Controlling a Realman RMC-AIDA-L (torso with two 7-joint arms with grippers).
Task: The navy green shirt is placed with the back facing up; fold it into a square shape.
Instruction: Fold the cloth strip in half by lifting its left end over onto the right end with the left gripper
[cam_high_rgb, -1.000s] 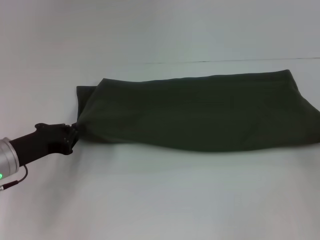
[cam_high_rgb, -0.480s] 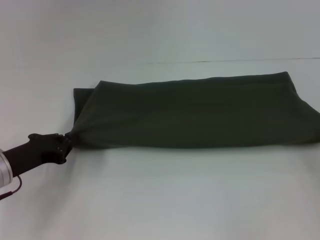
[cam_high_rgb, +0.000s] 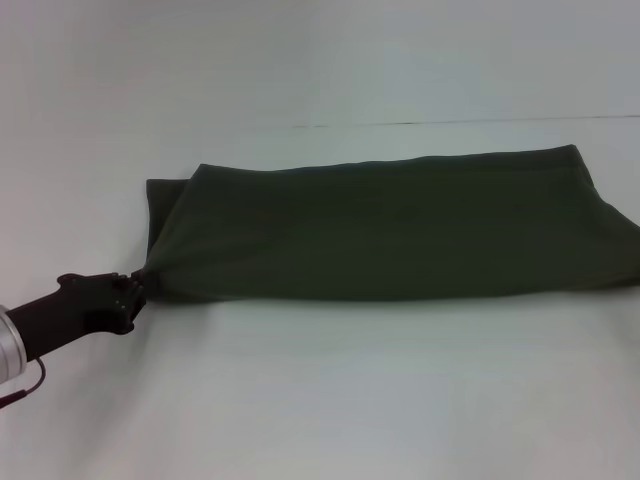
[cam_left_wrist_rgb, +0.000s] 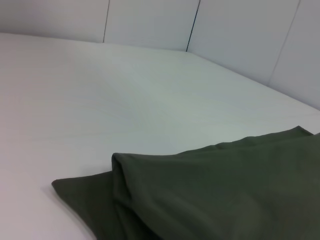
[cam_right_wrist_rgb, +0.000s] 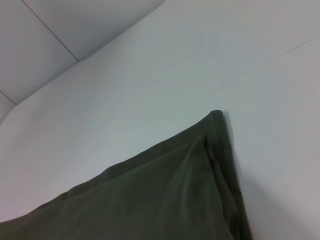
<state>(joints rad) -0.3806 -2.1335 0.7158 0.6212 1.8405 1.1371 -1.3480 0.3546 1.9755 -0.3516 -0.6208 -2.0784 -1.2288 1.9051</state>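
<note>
The navy green shirt (cam_high_rgb: 390, 225) lies as a long dark band across the white table, from the left of the middle to the right edge of the head view. Its near left corner is drawn to a point at my left gripper (cam_high_rgb: 135, 283), which is shut on that corner low over the table. A second layer of cloth sticks out behind at the far left end. The left wrist view shows the shirt (cam_left_wrist_rgb: 225, 195) close up with a folded edge. In the right wrist view a far corner of the shirt (cam_right_wrist_rgb: 165, 195) shows. My right gripper is out of view.
The white table (cam_high_rgb: 330, 400) spreads in front of and behind the shirt. A thin seam line (cam_high_rgb: 450, 122) crosses its far part. Pale wall panels (cam_left_wrist_rgb: 240, 35) stand beyond the table in the left wrist view.
My left gripper has pulled the shirt's corner a little leftward and toward me. The sagging near edge of the shirt has been drawn straight and taut.
</note>
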